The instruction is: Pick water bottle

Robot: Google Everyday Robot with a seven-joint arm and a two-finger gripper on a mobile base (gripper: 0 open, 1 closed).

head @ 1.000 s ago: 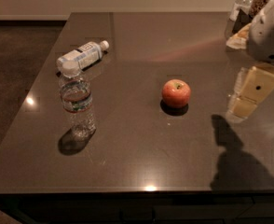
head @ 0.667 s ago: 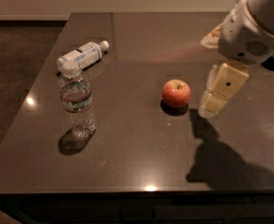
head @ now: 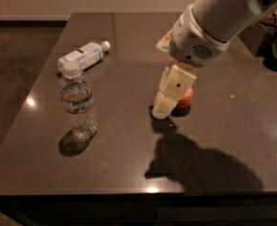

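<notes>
Water bottle (head: 78,105) stood upright on the table, well left of the gripper (head: 160,111). I saw the gripper low over the glossy dark table (head: 129,173), partly covering the apple (head: 187,97); it stood fully open. A white-labelled bottle (head: 83,55) lay on its side behind the water bottle. Brown floor (head: 16,55) bordered the table's left.
</notes>
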